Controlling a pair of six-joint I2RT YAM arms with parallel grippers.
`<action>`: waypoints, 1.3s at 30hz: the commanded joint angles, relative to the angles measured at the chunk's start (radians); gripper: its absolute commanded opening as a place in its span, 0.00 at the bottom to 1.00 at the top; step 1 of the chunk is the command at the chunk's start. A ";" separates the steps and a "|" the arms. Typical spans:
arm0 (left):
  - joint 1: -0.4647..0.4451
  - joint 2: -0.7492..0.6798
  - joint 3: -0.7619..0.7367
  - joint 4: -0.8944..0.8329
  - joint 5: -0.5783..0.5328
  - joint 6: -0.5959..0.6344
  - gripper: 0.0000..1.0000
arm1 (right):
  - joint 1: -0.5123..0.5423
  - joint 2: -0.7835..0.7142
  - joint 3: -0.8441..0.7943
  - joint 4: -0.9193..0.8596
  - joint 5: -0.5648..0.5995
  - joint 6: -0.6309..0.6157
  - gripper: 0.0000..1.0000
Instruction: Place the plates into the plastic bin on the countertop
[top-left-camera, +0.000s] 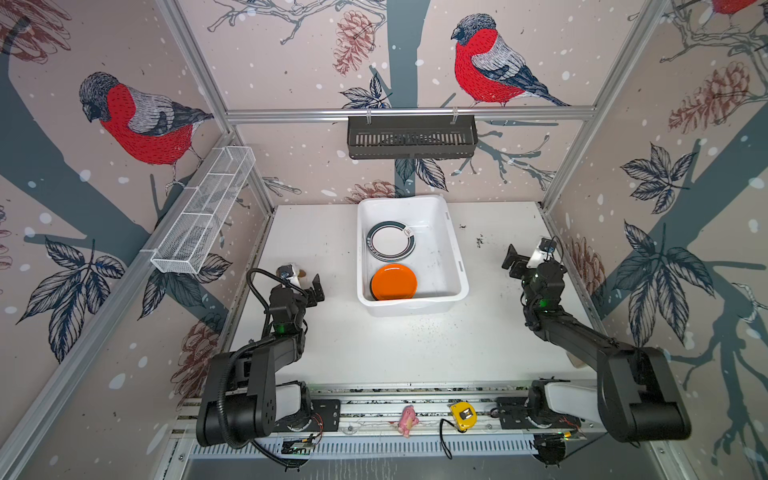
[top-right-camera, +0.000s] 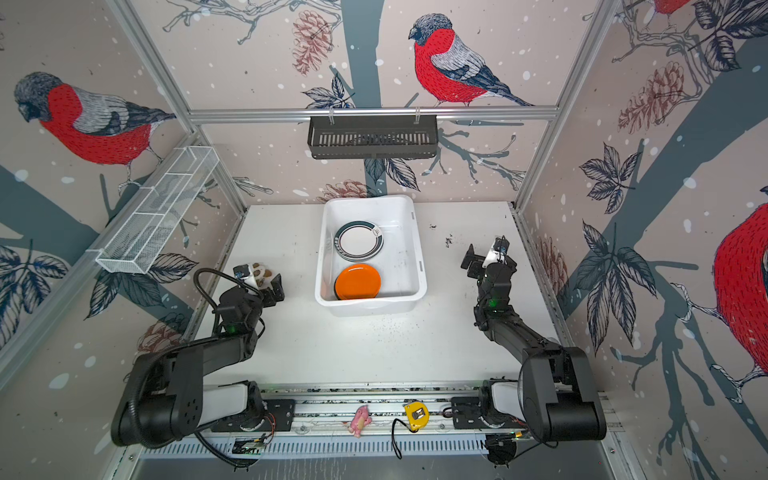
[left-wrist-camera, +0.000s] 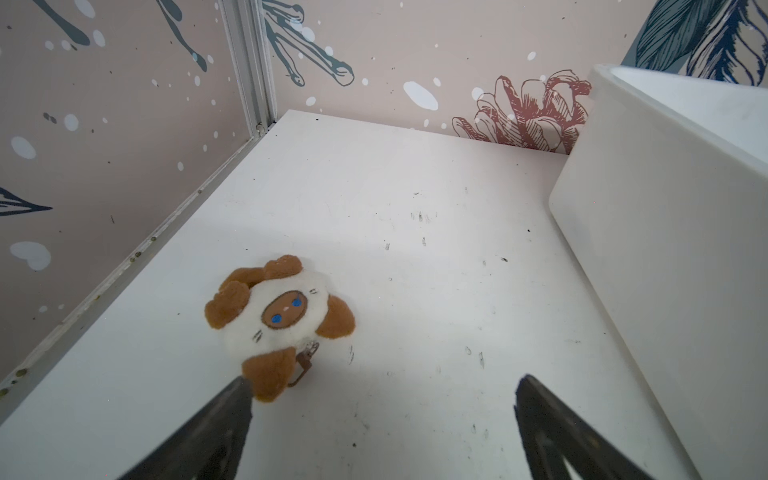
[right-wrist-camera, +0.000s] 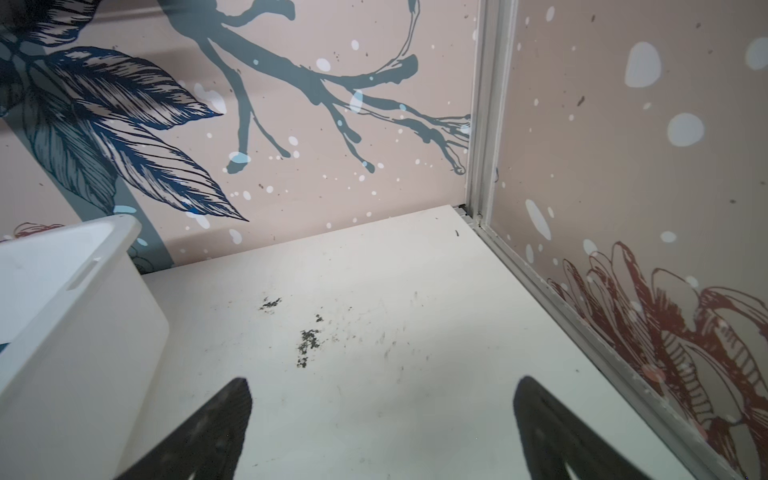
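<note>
In both top views the white plastic bin (top-left-camera: 405, 308) (top-right-camera: 365, 306) stands at the back middle of the countertop (top-left-camera: 415, 353). Inside it an orange plate (top-left-camera: 394, 281) (top-right-camera: 358, 281) lies on a dark plate near the front wall. Behind it lies a white plate with a dark rim band (top-left-camera: 390, 241) (top-right-camera: 359, 241), stacked on others. My left gripper (top-left-camera: 305, 279) (left-wrist-camera: 384, 382) hovers open left of the bin (left-wrist-camera: 665, 249), holding nothing. My right gripper (top-left-camera: 528, 253) (right-wrist-camera: 383, 383) hovers open right of the bin (right-wrist-camera: 62, 332), over bare tabletop.
A brown-and-white plush toy (left-wrist-camera: 280, 324) (top-left-camera: 299, 272) lies just beyond my left gripper's fingertip. A black slotted basket (top-left-camera: 411, 137) hangs on the back rail and a white wire-mesh tray (top-left-camera: 203, 212) on the left wall. A yellow tape measure (top-left-camera: 462, 414) and a pink toy (top-left-camera: 407, 420) sit on the front rail.
</note>
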 joint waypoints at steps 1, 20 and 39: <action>0.001 0.029 -0.032 0.299 0.065 -0.028 0.99 | -0.017 -0.004 -0.053 0.086 0.043 -0.074 0.99; 0.002 0.042 -0.137 0.499 0.021 -0.010 0.99 | -0.078 0.273 -0.381 0.867 -0.073 -0.019 0.99; -0.024 0.247 0.006 0.453 0.147 0.071 0.99 | -0.052 0.271 -0.196 0.514 -0.130 -0.082 0.99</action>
